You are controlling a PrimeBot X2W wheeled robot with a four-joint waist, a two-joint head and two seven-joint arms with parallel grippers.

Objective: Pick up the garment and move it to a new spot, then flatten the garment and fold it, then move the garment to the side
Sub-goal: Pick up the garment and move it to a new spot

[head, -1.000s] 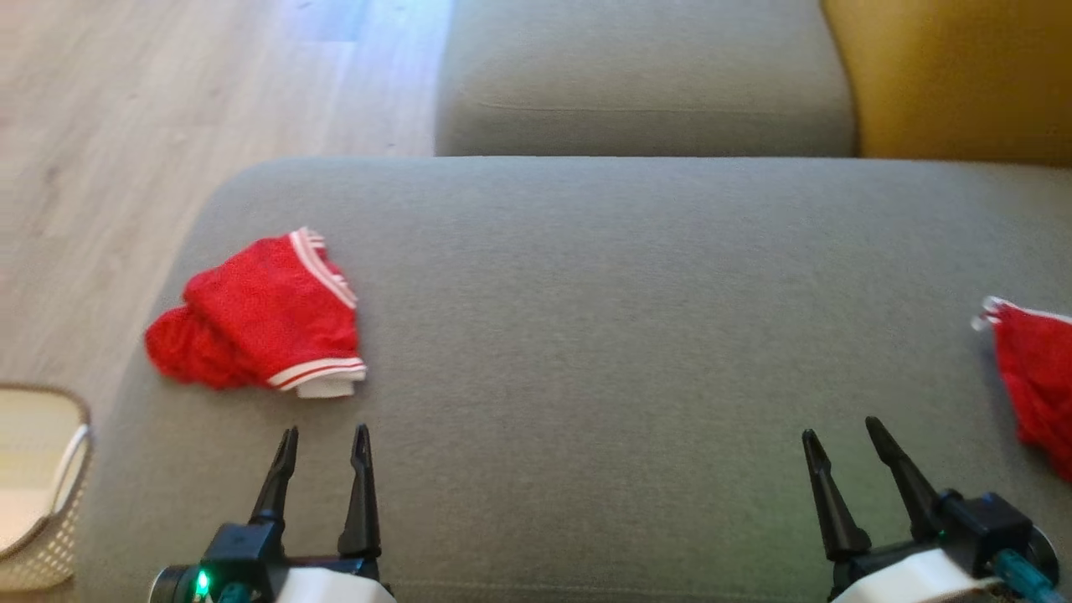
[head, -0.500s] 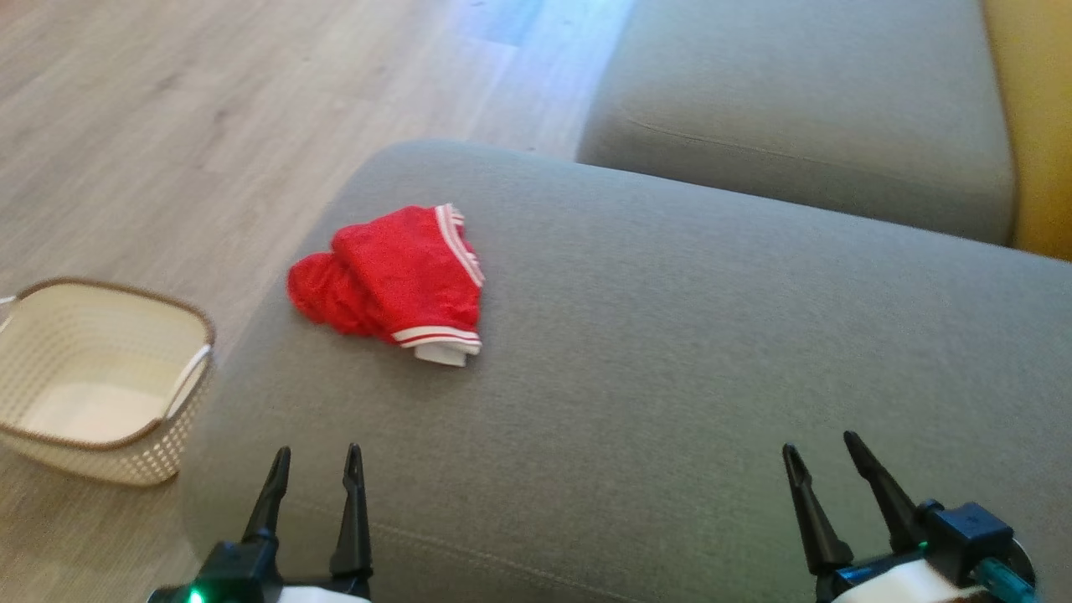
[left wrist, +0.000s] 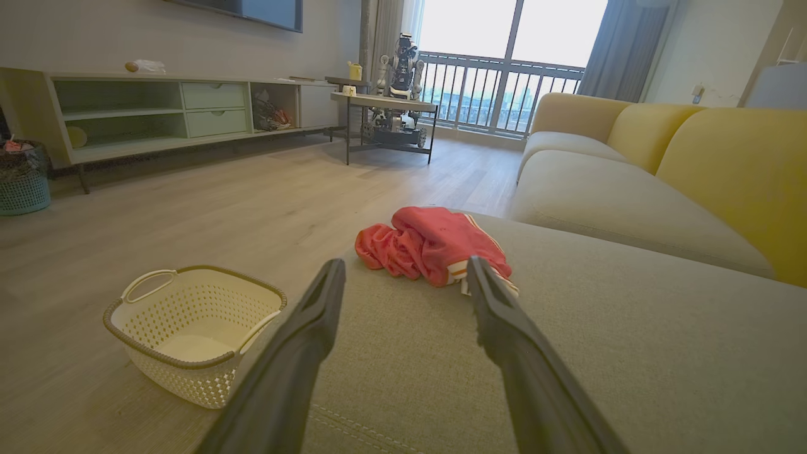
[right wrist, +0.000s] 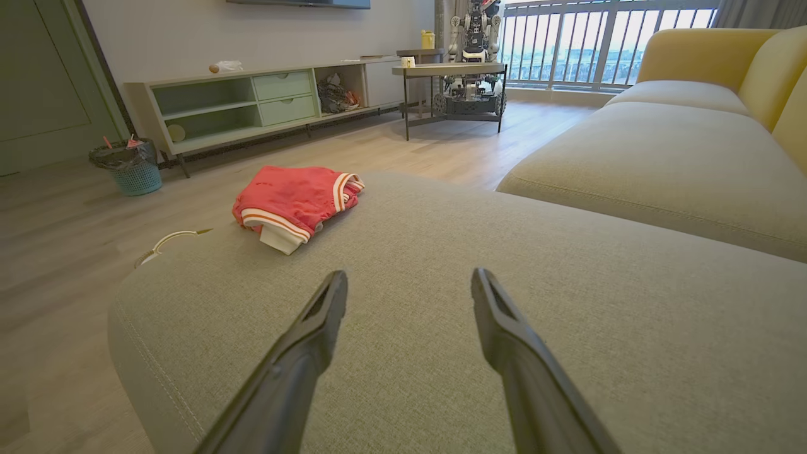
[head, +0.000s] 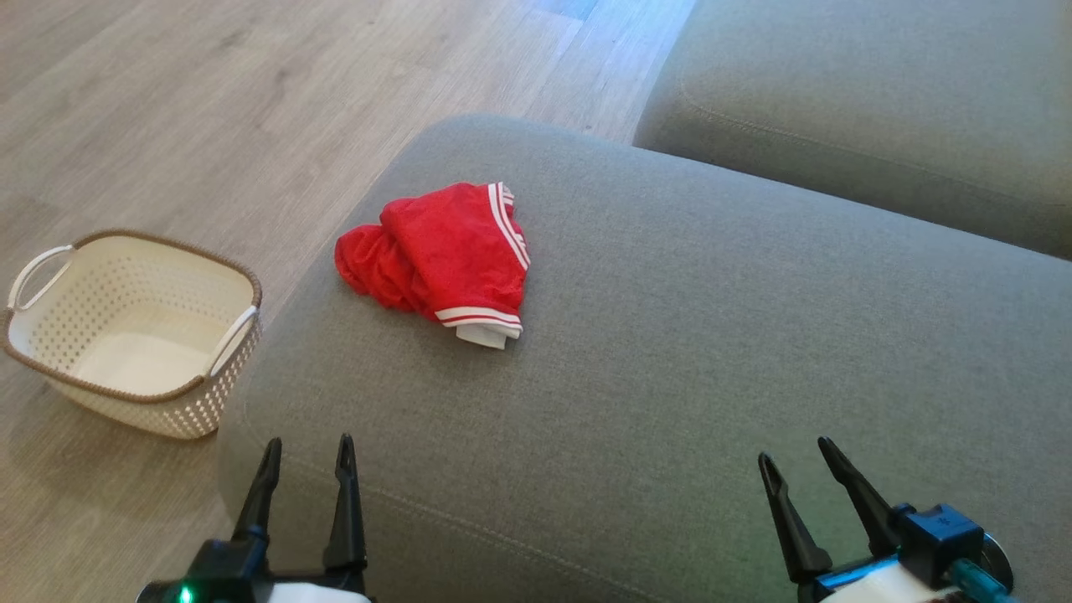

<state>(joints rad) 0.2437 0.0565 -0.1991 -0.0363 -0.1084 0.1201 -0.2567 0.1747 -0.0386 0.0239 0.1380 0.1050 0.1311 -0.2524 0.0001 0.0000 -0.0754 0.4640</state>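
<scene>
A crumpled red garment (head: 444, 255) with white-striped hems lies near the left end of the grey sofa seat (head: 712, 352); it also appears ahead in the left wrist view as the garment (left wrist: 435, 246) and to the left in the right wrist view as the garment (right wrist: 293, 202). My left gripper (head: 307, 452) stands open at the seat's front left, well short of the garment, nothing between its fingers. My right gripper (head: 796, 459) stands open at the front right, far from the garment and empty.
A cream perforated basket (head: 50, 352) stands on the wood floor left of the seat. A second grey cushion (head: 879, 109) lies beyond. Across the room are a low cabinet (left wrist: 176, 113), a small table (left wrist: 388, 104) and a bin (right wrist: 129, 167).
The head camera has swung left: garment and sofa slide right in view, the basket comes fully into sight, a second red garment at the right edge has left view. Both grippers stay open.
</scene>
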